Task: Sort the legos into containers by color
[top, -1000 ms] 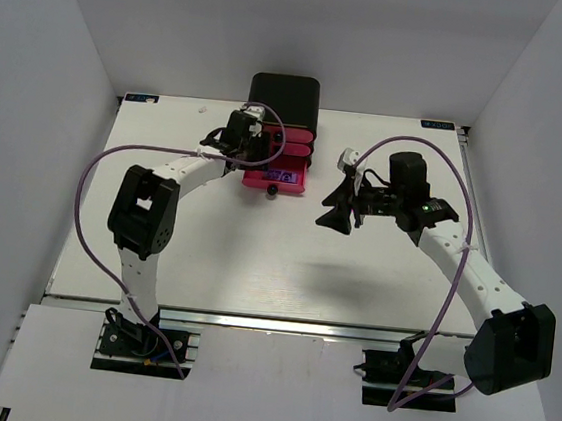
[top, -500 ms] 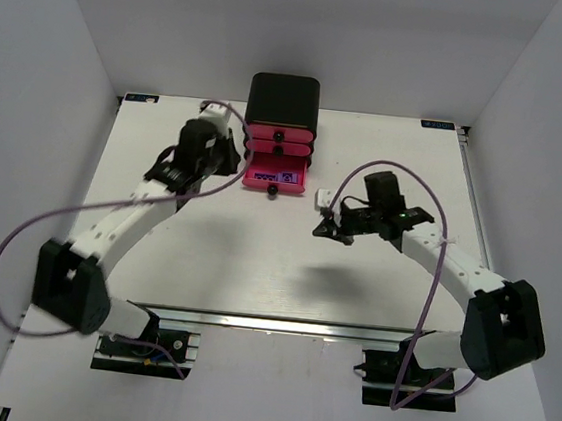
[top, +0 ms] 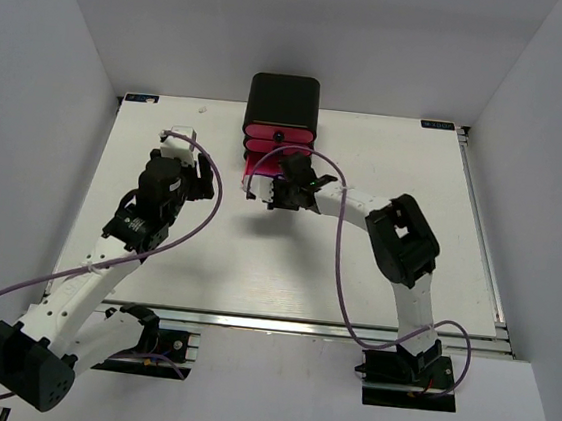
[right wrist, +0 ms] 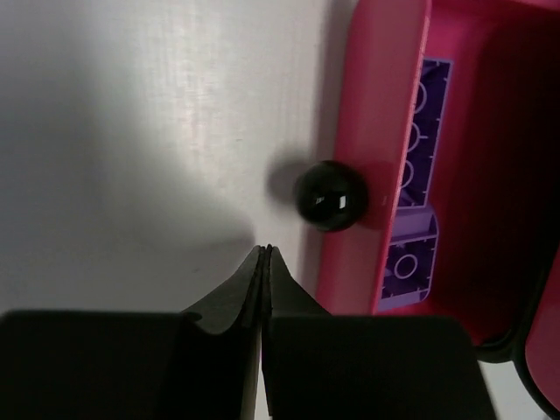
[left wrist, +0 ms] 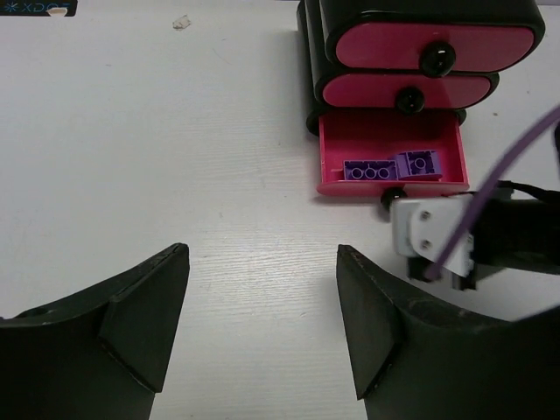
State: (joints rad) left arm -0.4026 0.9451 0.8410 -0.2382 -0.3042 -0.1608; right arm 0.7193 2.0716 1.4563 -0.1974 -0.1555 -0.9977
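**Pink bottom drawer stands open with purple bricks inside**

Black fingers (right wrist: 232, 302) of the right jaws are pressed flat together with nothing between them. Their tips sit just beside the round black knob (right wrist: 330, 196) of the bottom drawer (right wrist: 372, 105), and I see no contact with it. That drawer is pulled out from the black cabinet (top: 283, 100). Two purple legos (left wrist: 367, 169) (left wrist: 418, 163) lie side by side on its floor near the front wall. The right arm (top: 399, 238) reaches in from the cabinet's right. Its wrist, with a white block (left wrist: 424, 229) and a purple cable (left wrist: 490, 188), is directly in front of the open drawer.

The left jaws are spread wide and hold nothing; one dark finger (left wrist: 144, 306) shows at each side of the wrist view. They hover over the bare white counter (left wrist: 175, 157), in front of the cabinet and to its left, well apart from the drawers. The left arm (top: 145, 216) runs back from there toward the near edge.

Above the open drawer, the middle drawer (left wrist: 367, 91) and the top drawer (left wrist: 385, 48) are pushed in, each showing a pink face and a black knob.
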